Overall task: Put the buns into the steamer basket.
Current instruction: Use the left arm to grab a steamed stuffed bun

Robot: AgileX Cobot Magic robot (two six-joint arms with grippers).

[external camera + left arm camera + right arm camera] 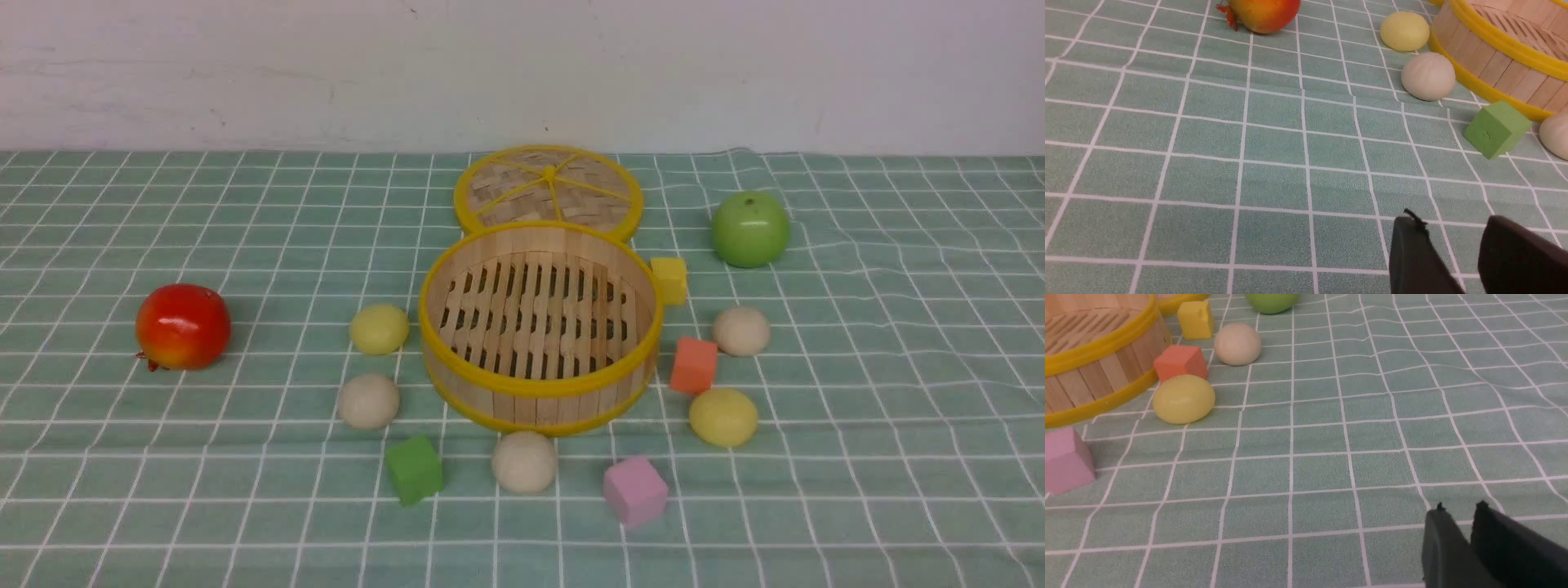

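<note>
Bamboo basket (522, 406) is sitting empty on the bench (122, 490); five buns (380, 329) are lying around it, outside. Left jaws are hanging slightly apart, right jaws nearly closed, both holding nothing.

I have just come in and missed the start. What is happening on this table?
Nothing is being handled yet. The steamer basket is empty. The buns all lie on the cloth around it: one in front, two on its left and two on its right. The left gripper is open and the right gripper is slightly open. Both hold nothing.
</note>
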